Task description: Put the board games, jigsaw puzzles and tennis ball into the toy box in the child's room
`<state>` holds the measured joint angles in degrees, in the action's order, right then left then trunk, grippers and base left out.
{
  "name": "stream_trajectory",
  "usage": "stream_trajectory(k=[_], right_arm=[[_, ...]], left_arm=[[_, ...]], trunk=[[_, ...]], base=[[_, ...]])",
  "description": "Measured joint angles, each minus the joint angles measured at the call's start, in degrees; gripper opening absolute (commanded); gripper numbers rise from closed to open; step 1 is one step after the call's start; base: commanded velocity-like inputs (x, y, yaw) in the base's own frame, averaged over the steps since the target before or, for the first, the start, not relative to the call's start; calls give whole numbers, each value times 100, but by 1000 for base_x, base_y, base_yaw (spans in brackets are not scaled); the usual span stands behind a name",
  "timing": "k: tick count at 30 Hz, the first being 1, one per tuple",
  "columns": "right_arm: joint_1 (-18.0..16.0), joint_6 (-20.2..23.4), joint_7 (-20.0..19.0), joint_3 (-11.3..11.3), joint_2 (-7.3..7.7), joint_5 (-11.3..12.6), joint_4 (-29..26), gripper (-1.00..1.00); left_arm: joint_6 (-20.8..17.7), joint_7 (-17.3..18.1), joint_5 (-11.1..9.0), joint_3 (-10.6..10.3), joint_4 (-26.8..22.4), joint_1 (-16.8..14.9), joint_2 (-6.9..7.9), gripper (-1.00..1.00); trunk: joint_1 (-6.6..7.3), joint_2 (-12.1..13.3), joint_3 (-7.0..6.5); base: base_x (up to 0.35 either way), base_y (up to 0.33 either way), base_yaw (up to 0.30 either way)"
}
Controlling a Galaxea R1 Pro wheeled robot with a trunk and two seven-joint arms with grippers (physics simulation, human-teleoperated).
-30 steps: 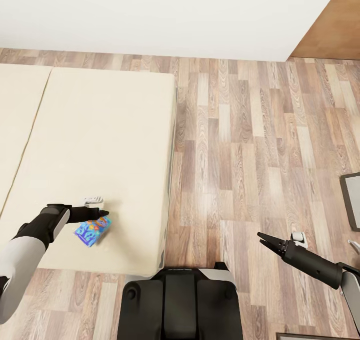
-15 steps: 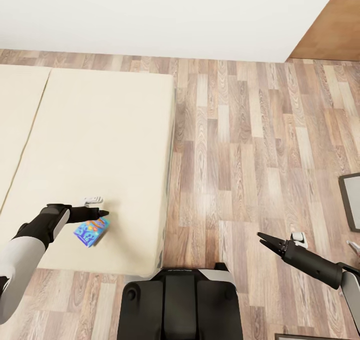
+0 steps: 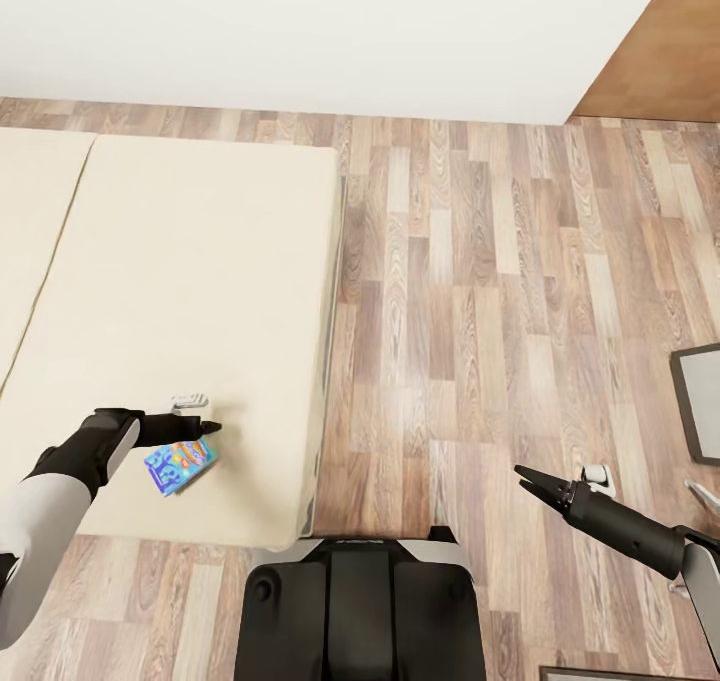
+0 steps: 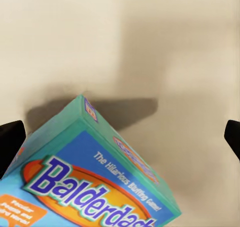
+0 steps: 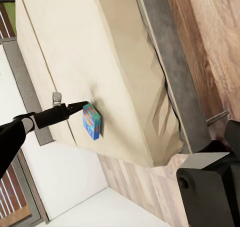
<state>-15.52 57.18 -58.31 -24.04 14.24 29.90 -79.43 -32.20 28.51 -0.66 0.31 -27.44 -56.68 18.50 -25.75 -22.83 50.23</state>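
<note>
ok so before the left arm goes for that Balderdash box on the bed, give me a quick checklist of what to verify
1. Balderdash box within reach on the bed: ok, it lies near the mattress's near edge, just below the left gripper.
2. Left gripper open: ok, in the left wrist view both fingertips sit wide apart.
3. Box between the fingers: not ok, it sits off toward one fingertip, not centred.
4. Box lying flat: cannot tell, it looks tilted in the left wrist view.
5. Right gripper free: ok, it hangs open and empty over the wooden floor.
6. Toy box ready: cannot tell.
</note>
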Motion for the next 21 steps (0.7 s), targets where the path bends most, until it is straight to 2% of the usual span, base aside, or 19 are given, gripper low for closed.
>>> stream_trajectory(k=[9,17,21], right_arm=[[3,0,1,0,0,0,-1,100],[0,0,4,0,0,0,5,100],[-1,0,4,0,0,0,5,100]], left_arm=[[1,24,-4,0,1,0,8,100],[-6,33,-7,20,0,0,19,100],[-16,134,-25,61,-1,0,99,100]], trunk=[[0,0,0],[0,0,0],[0,0,0]], base=[[-17,-129,0],[-3,-25,0],[-1,-5,0]])
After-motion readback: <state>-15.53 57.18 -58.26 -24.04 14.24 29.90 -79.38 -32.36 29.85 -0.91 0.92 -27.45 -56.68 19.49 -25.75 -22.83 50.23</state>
